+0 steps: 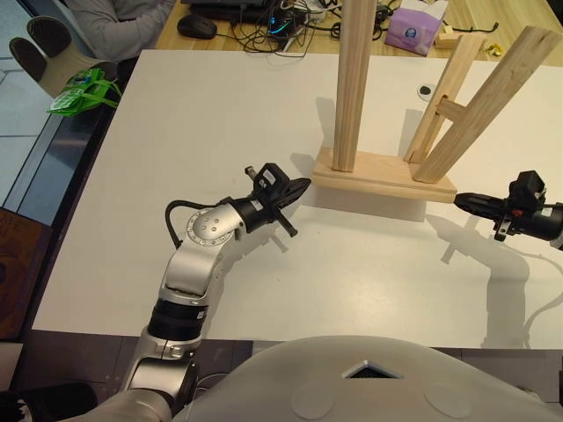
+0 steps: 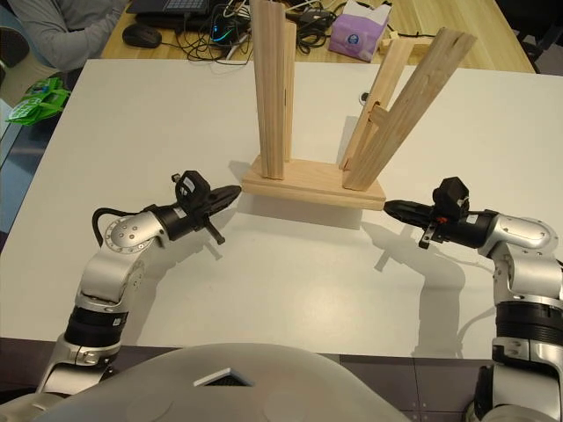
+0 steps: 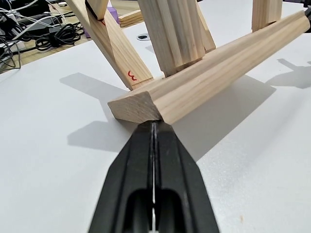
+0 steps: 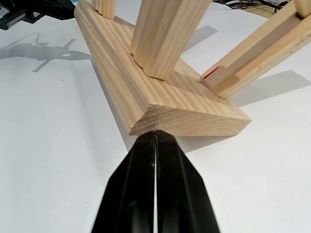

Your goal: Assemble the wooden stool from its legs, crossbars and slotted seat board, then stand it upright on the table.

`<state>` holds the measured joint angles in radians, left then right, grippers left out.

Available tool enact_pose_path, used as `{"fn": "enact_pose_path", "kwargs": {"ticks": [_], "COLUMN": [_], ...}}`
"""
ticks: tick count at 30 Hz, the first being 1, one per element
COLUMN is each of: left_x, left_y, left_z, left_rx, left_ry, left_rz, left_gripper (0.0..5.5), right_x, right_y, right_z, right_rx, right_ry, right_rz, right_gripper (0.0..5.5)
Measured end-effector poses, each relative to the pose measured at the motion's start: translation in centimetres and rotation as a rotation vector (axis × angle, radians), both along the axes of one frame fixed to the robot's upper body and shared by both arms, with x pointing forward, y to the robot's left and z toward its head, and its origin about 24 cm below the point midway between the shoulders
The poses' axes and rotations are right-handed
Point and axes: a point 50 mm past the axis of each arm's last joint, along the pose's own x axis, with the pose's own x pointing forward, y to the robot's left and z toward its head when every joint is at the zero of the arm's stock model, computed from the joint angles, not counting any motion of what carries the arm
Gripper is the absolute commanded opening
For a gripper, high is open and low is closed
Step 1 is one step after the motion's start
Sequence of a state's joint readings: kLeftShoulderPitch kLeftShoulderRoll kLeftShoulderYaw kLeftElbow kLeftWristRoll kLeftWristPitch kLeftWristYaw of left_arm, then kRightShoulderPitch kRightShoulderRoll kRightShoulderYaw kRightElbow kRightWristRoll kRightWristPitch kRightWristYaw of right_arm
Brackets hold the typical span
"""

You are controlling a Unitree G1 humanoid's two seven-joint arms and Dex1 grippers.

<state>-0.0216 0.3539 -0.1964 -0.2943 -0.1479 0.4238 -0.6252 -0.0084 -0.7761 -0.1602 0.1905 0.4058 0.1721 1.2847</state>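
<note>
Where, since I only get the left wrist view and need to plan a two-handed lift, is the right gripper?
Observer: The right gripper points at the right corner of the pale wooden seat board, opposite the left gripper.
Operator: Is it open?
Observer: No, it is shut, with its tip right at the board's corner; I cannot confirm contact.
Operator: And the legs above my frame?
Observer: The two right wooden legs lean outward, and a short crossbar joins them.
</note>
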Motion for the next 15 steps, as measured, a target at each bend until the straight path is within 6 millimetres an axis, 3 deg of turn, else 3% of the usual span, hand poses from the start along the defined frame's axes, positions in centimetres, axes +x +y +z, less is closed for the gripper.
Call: {"fn": "enact_pose_path", "kwargs": {"ticks": [8,15], "left_x": [0.7,0.9], "left_y": [0.3,0.0], "left_z": [0.9,3.6], "left_rx": [-0.017,-0.096], "left_ry": [-0.039,-0.069], "left_rz": [0.047,0.091], "left_gripper": [0.02,0.02], "right_x": [0.2,0.4], "right_y": [0.7,0.7], "right_z": [1.0,2.6], "right_rx": [0.042,0.09], "right_ry": [0.002,-0.062], "right_rz": [-0.004,-0.028], "right_gripper": [0.0,0.0]}}
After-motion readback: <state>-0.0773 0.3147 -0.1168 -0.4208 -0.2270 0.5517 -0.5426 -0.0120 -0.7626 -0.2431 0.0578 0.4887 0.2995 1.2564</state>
